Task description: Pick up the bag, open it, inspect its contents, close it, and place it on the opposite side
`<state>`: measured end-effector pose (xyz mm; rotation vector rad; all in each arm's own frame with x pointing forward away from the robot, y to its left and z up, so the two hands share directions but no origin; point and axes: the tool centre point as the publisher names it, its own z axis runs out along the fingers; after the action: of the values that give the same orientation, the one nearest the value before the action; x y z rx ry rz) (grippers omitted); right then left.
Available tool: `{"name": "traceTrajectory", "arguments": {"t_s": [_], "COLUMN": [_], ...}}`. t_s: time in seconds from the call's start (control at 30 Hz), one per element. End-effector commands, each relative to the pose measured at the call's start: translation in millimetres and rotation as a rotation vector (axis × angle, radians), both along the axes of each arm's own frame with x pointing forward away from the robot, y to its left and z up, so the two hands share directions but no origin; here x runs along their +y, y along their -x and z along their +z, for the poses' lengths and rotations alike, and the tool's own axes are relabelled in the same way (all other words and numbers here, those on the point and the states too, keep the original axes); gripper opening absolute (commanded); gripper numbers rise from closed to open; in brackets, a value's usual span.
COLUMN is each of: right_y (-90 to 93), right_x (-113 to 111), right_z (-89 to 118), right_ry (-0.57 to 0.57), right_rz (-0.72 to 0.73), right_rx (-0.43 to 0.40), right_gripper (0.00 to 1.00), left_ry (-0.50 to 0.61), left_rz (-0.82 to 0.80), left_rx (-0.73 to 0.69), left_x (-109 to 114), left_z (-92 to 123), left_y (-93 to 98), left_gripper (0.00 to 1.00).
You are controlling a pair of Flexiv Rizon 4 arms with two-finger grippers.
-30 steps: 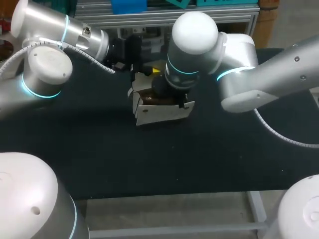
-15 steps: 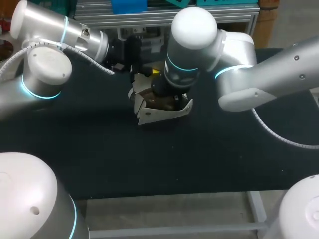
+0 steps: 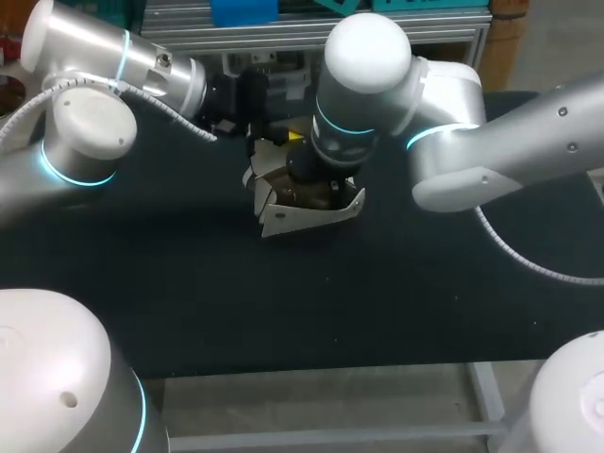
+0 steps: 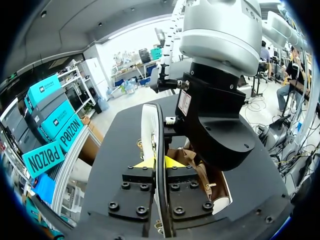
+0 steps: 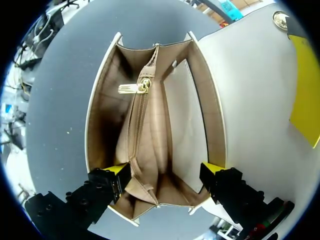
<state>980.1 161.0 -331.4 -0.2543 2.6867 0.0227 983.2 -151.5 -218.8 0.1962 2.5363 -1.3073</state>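
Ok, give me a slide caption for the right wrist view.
Right tool spread open inside the white bag, over its tan lining and middle zip pocket with gold pull.

The left arm and right arm are smooth silver-grey tubes with rounded white caps at the joints, each joint ringed by a thin glowing cyan band. A white ribbed cable runs along the left one and another hangs under the right. The wrists end in black housings, one bearing a red-and-white label, and the jaws are black blocks set with round black screws and tipped in bright yellow.
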Motion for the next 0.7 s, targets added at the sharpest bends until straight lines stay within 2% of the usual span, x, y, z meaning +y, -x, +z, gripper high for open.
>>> {"name": "traceTrajectory", "arguments": {"t_s": [0.03,0.4,0.43,0.47,0.5,0.7], "right_y": [-6.7,-5.6,-5.3,-4.6,-3.8,2.8], "right_x": [1.7,0.8,0.6,0.6,0.5,-2.5], "right_z": [-5.4,-2.4,-1.7,-0.5,1.2,16.0], "right_ry": [0.005,-0.002,-0.003,-0.003,-0.004,-0.034], "right_rz": [-0.003,-0.002,-0.001,-0.003,-0.002,-0.010], "right_rx": [0.002,-0.016,-0.020,-0.031,-0.039,-0.099], "right_gripper": [1.00,1.00,0.85,0.32,0.00,0.00], "left_ry": [0.002,-0.002,-0.002,-0.003,-0.003,-0.008], "left_rz": [-0.004,-0.008,-0.008,-0.009,-0.010,-0.019], "left_rx": [-0.001,0.002,0.002,0.002,0.002,-0.002], "left_x": [-1.8,-2.6,-2.7,-2.9,-3.2,-6.2], "left_z": [2.5,1.0,0.9,0.8,0.7,1.7], "left_y": [5.2,4.7,4.7,4.7,4.9,7.7], "left_gripper": [0.00,0.00,0.00,0.00,0.00,0.00]}}
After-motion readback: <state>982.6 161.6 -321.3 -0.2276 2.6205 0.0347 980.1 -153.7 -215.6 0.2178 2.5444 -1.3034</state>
